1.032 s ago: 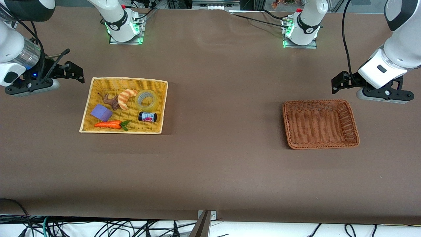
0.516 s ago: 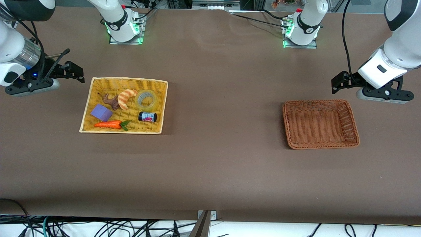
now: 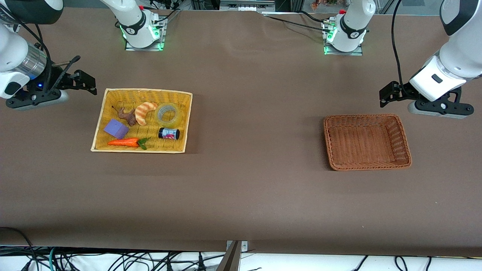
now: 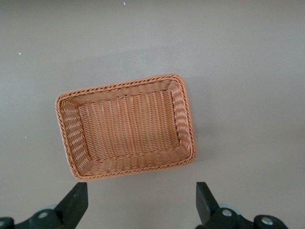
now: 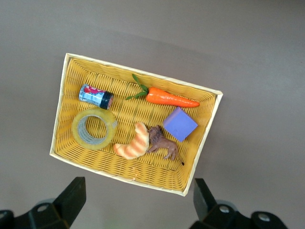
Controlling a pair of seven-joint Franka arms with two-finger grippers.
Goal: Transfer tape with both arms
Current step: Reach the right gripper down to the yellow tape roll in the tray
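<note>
Right wrist view: two black fingers (image 5: 71,198) spread wide with nothing between, hanging over bare brown table (image 3: 241,188) just beside the yellow basket (image 5: 61,102). Same right gripper (image 3: 84,81) seen from the front camera, raised above the table at the right arm's end, next to the yellow basket's corner, empty. Left gripper (image 4: 141,202) likewise parted wide, fingers (image 4: 76,200) apart and holding nothing, poised above the table beside the brown wicker basket (image 3: 403,130) at the left arm's end; shown in the front view (image 3: 389,92) too.

Inside the yellow basket: the tape (image 3: 168,114) lying flat, hole upward, translucent yellowish with a grey core, in the corner toward the table's middle and farther from the front camera. Just beside it, an orange-striped croissant toy (image 3: 145,112), touching or nearly touching a small brown animal figure (image 3: 127,116). Nearer the front camera than the tape, a small black jar (image 3: 168,133) on its side, with a label of blue, red and white, lettering too small to read. Also a purple block (image 3: 116,128) and an orange carrot toy (image 3: 124,142) with green leaves along the basket's near wall.

Brown wicker basket with nothing in it, well apart from the yellow one.
</note>
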